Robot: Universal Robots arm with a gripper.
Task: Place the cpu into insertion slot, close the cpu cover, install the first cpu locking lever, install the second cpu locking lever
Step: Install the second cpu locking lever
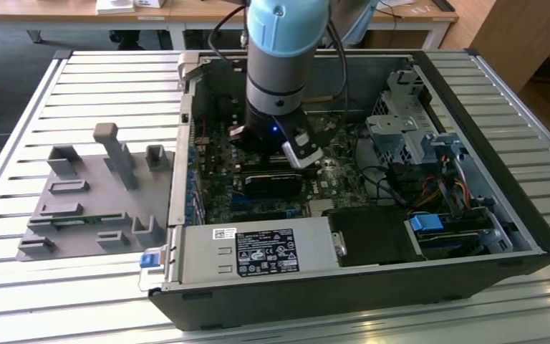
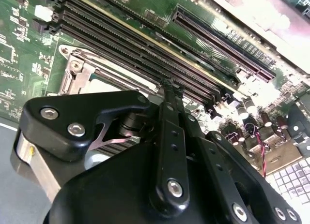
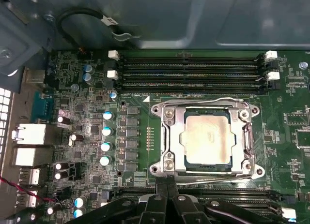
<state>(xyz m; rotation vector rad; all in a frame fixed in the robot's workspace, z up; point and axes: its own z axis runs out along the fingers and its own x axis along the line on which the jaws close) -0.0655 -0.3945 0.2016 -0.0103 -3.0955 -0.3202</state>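
Note:
The cpu (image 3: 206,139), a silver-grey square chip, lies flat in the insertion slot (image 3: 156,109) on the green motherboard. Over it the cpu cover (image 3: 170,137), a silver metal frame, lies down flat, and the chip shows through its window. Thin wire levers (image 3: 248,137) run flat along the frame's edges. My gripper (image 3: 162,187) hovers beside the socket, just past the frame's edge, its two black fingers pressed together with nothing between them. In the second wrist view the gripper (image 2: 169,86) points at the memory slots, with the socket's metal frame (image 2: 85,74) close by. In the exterior view the gripper (image 1: 266,147) reaches down into the open computer case.
Long black memory slots (image 3: 189,71) flank the socket. Capacitors (image 3: 106,132) and rear ports (image 3: 29,141) stand to one side. A black ribbed block (image 1: 273,184), a power supply (image 1: 256,254) and a drive cage (image 1: 399,132) crowd the case. A grey fixture plate (image 1: 94,201) lies on the exterior view's left.

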